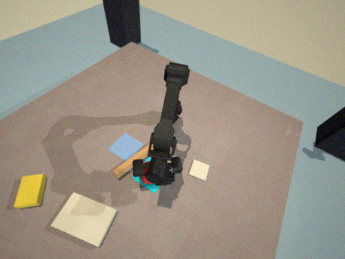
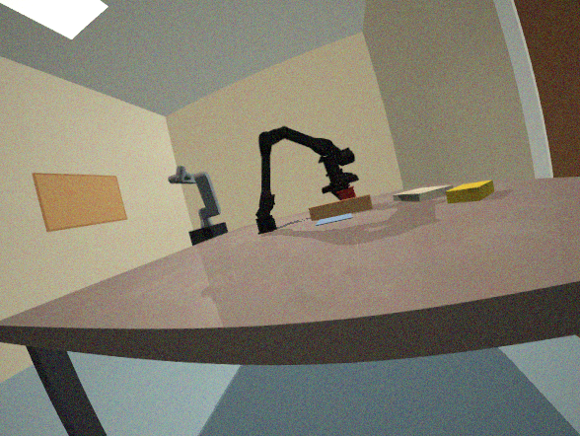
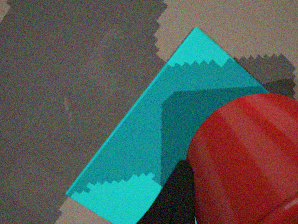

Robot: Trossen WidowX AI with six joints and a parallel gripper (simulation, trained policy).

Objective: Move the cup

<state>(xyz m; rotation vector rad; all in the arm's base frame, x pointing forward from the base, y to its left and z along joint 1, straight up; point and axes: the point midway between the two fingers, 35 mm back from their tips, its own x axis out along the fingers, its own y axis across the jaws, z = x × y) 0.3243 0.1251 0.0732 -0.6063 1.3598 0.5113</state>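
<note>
The red cup (image 1: 144,177) (image 2: 346,192) (image 3: 245,155) is over the cyan pad (image 1: 155,188) (image 3: 117,150). My gripper (image 2: 341,191) is shut on the cup; one dark finger shows beside it in the wrist view. The hand covers much of the cup in the top view. In the exterior view the cup leans slightly and its lower part is hidden behind the bar, so I cannot tell whether it touches the pad. The marbles are not visible. The light blue pad (image 1: 125,146) (image 2: 335,219) is bare.
A wooden bar (image 1: 129,164) (image 2: 341,207) stands between the two pads. A small cream block (image 1: 199,170) is to the right in the top view. A large cream slab (image 1: 85,220) (image 2: 419,192) and a yellow block (image 1: 30,190) (image 2: 469,191) lie at its lower left.
</note>
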